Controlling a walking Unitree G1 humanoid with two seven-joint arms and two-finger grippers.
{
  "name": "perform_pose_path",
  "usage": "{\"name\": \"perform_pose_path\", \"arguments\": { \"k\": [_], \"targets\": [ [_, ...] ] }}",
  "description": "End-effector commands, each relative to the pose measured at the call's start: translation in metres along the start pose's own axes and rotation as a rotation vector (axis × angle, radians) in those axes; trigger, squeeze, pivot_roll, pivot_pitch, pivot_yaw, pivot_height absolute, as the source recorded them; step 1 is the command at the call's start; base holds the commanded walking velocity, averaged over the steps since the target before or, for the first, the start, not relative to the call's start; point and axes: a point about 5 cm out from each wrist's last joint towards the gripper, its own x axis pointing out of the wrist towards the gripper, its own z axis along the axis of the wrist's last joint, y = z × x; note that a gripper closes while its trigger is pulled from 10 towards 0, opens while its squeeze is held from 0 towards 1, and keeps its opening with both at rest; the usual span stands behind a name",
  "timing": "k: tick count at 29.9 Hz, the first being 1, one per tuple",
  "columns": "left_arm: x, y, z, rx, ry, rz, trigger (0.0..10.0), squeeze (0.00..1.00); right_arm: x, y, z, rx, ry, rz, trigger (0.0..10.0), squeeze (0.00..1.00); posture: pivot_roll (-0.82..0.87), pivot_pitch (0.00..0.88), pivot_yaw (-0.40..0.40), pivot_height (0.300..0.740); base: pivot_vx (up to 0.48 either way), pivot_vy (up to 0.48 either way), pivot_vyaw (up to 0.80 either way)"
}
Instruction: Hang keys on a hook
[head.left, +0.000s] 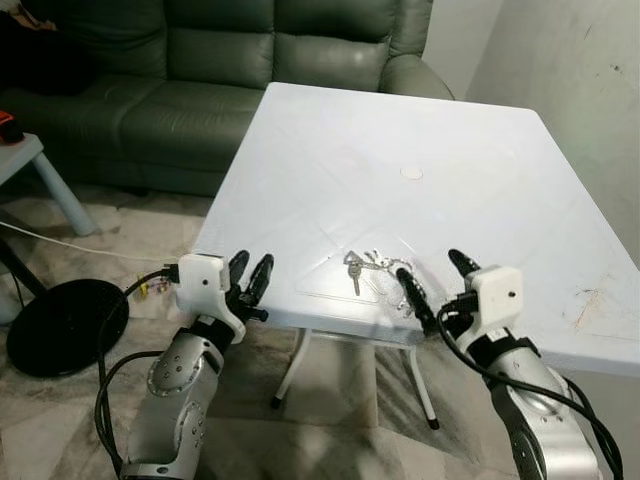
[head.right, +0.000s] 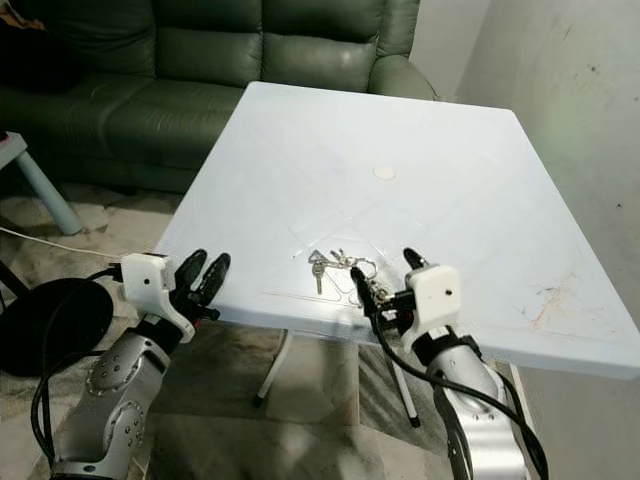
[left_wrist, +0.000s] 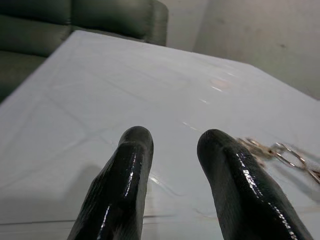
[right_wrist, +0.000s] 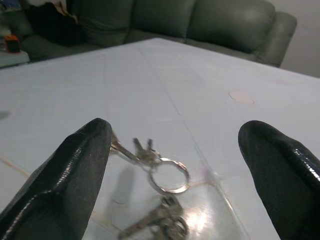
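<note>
Nearest the camera: right tool (head.left: 433, 283), fingers spread wide and holding nothing, poised low over the near edge of the desk (head.left: 500, 190). Keys (head.left: 368, 268) lay flat on the desk just ahead of that tool and slightly toward its left finger; seen from the right wrist, sat between the two open fingers, nearer the left one, not touched. Bunch stretched roughly crosswise, one key pointing back toward the desk edge, ring (right_wrist: 169, 176) toward the middle. Left tool (head.left: 250, 276) hovered at the desk's near-left edge, fingers a narrow gap apart, empty, well apart from the keys. Judged the right arm plainly nearer, so a short forward reach and a close around the ring. No hook made out.
</note>
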Motion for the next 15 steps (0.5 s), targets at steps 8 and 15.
{"name": "perform_pose_path", "arguments": {
  "k": [8,15],
  "targets": [
    [-0.003,-0.013,0.001,0.029,-0.007,-0.054,10.0,0.0,0.002,-0.004,-0.009,-0.054,0.098,-0.048,10.0,0.0,0.13,0.039,-0.069,0.74,0.0,0.0,0.0],
    [-0.001,-0.02,0.0,0.027,-0.009,-0.074,10.0,0.0,0.01,0.0,-0.017,-0.063,0.186,-0.087,10.0,0.0,0.13,0.039,-0.068,0.74,0.0,0.0,0.0]
  ]
}}
